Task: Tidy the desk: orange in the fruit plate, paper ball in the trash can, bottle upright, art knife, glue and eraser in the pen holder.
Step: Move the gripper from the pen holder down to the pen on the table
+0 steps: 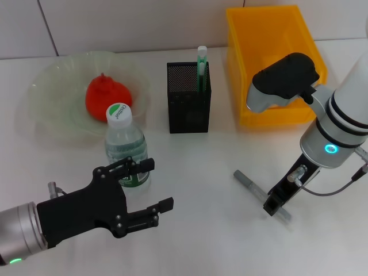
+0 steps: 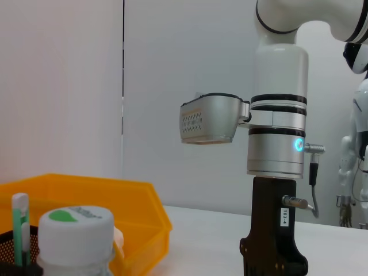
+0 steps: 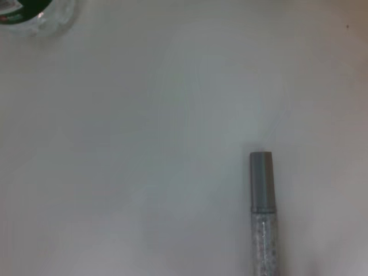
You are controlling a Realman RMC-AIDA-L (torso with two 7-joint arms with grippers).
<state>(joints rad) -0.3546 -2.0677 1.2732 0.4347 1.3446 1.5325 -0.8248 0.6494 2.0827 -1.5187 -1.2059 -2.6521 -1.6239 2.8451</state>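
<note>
While the right hand (image 1: 275,206) hangs over the grey art knife (image 1: 248,182) near the desk's front edge, finger state unclear, it should straddle the barrel squarely; the left hand (image 1: 150,190) rests spread.

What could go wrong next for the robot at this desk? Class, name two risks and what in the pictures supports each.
1. The right pincer stands right over the thin grey art knife lying flat on the white desk; so low an object may slip or skid when gripped.
2. The left pincer is open right beside the upright bottle; a sideways move could topple it.
</note>
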